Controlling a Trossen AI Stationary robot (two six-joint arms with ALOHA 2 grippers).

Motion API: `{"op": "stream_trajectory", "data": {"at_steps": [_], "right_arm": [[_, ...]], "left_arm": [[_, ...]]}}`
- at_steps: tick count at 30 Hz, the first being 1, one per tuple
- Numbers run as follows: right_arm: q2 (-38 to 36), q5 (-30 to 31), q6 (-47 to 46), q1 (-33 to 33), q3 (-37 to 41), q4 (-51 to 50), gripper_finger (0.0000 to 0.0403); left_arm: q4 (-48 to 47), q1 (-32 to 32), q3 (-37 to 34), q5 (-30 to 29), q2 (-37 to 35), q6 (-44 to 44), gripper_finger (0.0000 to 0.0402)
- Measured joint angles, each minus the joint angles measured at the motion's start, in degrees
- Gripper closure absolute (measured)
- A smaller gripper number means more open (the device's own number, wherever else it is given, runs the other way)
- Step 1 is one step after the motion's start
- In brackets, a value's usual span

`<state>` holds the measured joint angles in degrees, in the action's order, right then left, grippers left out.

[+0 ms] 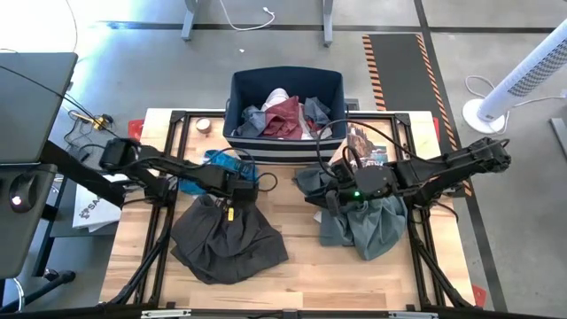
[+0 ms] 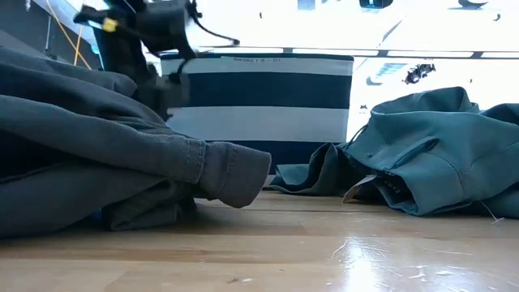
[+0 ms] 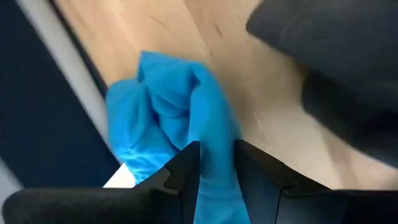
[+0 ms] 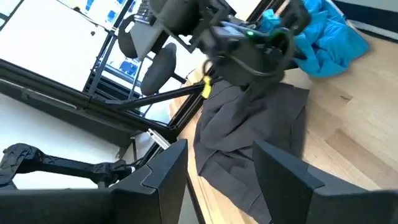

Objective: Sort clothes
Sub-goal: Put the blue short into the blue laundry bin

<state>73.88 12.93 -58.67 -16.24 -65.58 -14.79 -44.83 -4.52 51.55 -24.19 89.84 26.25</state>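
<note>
From above you see the left gripper [image 1: 237, 184] at the bright blue piece [image 1: 223, 163], just in front of the navy bin [image 1: 285, 142], with the dark trousers [image 1: 226, 235] spread below it. The right gripper [image 1: 330, 197] sits over the grey-green shirt [image 1: 368, 221]. At table height, trousers lie left and shirt right, bin between. Your left wrist view shows the fingers [image 3: 180, 171] still part open around blue fabric. Your right wrist view shows its fingers [image 4: 283, 171] spread, holding nothing
</note>
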Motion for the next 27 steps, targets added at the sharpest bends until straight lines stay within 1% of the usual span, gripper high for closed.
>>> {"op": "stream_trajectory", "data": {"at_steps": [4,9,11,14,15,21,27], "right_arm": [[0.0,0.4,-2.0,-0.4,0.0,0.0,0.0225],[0.0,0.5,-4.4,-0.4,0.0,-0.1,0.0225],[0.0,0.5,-4.5,-0.5,0.0,-0.1,0.0225],[0.0,0.5,-5.5,-0.9,0.0,-0.2,0.0225],[0.0,0.5,-5.5,-1.0,0.0,-0.2,0.0225],[0.0,0.6,-5.0,-1.1,0.0,-0.3,0.0225],[0.0,3.7,-2.7,-1.0,0.0,-0.3,0.0225]], "left_arm": [[1.6,1.4,0.0,-2.8,4.5,3.0,0.0305],[1.6,2.6,0.1,-2.5,9.1,0.3,0.0309],[0.9,2.4,0.3,-2.1,9.6,-1.6,0.0326],[-1.5,1.4,1.6,1.1,9.2,-5.0,0.0379],[-2.3,0.8,2.5,2.2,8.5,-6.2,0.0389],[-3.1,-1.1,9.0,7.3,0.4,-13.4,0.0396],[-2.9,-3.0,19.1,6.8,-13.1,-25.4,0.0398]]}}
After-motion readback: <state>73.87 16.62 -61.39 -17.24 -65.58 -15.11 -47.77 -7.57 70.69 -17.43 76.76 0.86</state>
